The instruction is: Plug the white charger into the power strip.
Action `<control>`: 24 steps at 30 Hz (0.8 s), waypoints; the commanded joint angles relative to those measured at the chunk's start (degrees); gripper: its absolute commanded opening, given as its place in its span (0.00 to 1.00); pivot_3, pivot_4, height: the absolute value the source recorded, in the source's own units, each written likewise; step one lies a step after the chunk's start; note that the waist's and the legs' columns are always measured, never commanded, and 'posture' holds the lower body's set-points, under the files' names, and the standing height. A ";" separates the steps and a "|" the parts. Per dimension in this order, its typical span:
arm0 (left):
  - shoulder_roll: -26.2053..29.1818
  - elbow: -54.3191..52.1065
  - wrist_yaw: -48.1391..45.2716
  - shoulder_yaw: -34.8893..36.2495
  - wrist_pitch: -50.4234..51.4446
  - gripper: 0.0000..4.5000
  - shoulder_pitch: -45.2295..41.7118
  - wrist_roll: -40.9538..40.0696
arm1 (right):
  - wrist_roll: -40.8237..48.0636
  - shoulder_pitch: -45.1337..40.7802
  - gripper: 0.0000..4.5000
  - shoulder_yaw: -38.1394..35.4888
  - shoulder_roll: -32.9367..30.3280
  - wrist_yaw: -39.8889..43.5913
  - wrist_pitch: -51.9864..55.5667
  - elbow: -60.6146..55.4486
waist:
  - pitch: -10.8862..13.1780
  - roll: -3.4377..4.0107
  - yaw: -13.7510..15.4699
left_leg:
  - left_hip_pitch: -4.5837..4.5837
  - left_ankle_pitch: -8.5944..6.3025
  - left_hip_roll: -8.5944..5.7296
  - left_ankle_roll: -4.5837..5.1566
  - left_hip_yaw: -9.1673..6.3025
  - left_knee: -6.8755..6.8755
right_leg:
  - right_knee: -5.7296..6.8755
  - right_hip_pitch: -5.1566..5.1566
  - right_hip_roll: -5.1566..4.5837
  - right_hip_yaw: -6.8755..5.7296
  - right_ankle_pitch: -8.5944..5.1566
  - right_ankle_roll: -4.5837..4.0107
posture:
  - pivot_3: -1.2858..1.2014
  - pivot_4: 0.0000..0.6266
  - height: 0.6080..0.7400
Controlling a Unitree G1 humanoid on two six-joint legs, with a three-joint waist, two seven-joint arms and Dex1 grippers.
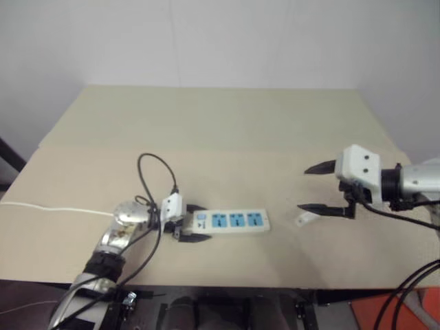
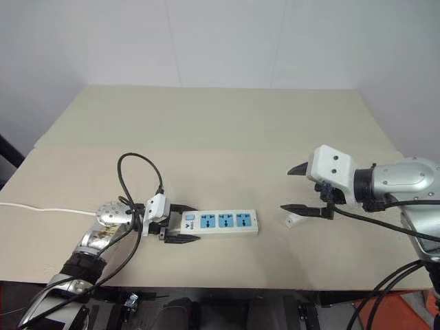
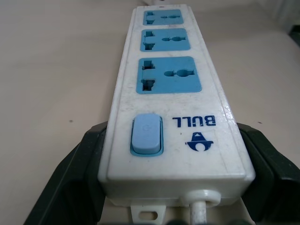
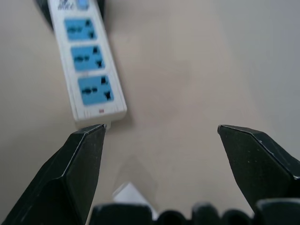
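The power strip (image 1: pixel 234 221) lies flat near the table's front, its three blue sockets facing up. My left gripper (image 1: pixel 199 223) is shut on its switch end, one black finger pressed to each long side (image 3: pixel 79 164). The blue switch and the cord exit sit between those fingers. The white charger (image 1: pixel 304 218) is a small block lying on the table to the right of the strip, apart from it. My right gripper (image 1: pixel 304 188) hangs open above and just beyond the charger, nothing between its fingers (image 4: pixel 84 154). In the right wrist view the charger (image 4: pixel 129 194) lies low between them.
The strip's thin white cord (image 1: pixel 48 208) runs off the table's left edge. A black cable loop (image 1: pixel 155 172) arches over my left wrist. The tan table (image 1: pixel 220 124) stretches back to a white wall. Its front edge lies close below the strip.
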 commanded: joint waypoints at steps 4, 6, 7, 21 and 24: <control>1.43 -2.37 -1.16 -1.07 0.99 0.74 1.82 0.19 | -10.74 -5.43 1.00 10.20 -0.41 5.92 -8.68 5.05 | 0.00 0.00 -0.07 | 0.00 0.00 0.01 0.00 0.01 0.00 | 0.01 -0.01 0.00 0.00 -0.01 0.01 | 0.52 0.24 1.00; 1.44 -2.93 -0.71 -1.15 1.54 0.74 2.30 0.26 | -14.18 -7.56 1.00 13.64 0.34 7.41 -10.69 7.28 | 0.00 0.00 -0.07 | 0.00 0.00 0.01 0.00 0.02 0.00 | 0.02 -0.03 0.00 0.00 -0.01 0.02 | 0.52 0.24 1.00; 1.40 -3.27 -0.47 -1.16 1.84 0.74 2.44 0.24 | -15.44 -8.38 1.00 14.75 0.51 7.92 -11.36 8.07 | 0.00 0.00 -0.08 | 0.00 0.00 0.01 0.00 0.02 0.00 | 0.02 -0.04 0.00 0.01 -0.01 0.01 | 0.52 0.24 1.00; 2.03 -6.88 1.67 -1.38 3.13 0.74 4.25 0.47 | -35.03 -19.29 1.00 30.16 6.24 16.25 -24.77 20.96 | 0.01 0.01 -0.01 | -0.10 0.01 0.01 -0.01 0.09 0.05 | 0.23 -0.27 0.02 0.05 0.00 -0.01 | 0.52 0.24 1.00; 2.03 -7.10 1.94 -1.46 3.18 0.74 4.30 0.63 | -37.98 -21.01 1.00 31.77 8.79 15.77 -27.41 24.41 | 0.01 0.02 -0.06 | -0.14 0.01 0.01 -0.01 0.11 0.05 | 0.28 -0.35 0.02 0.09 0.00 -0.01 | 0.52 0.24 1.00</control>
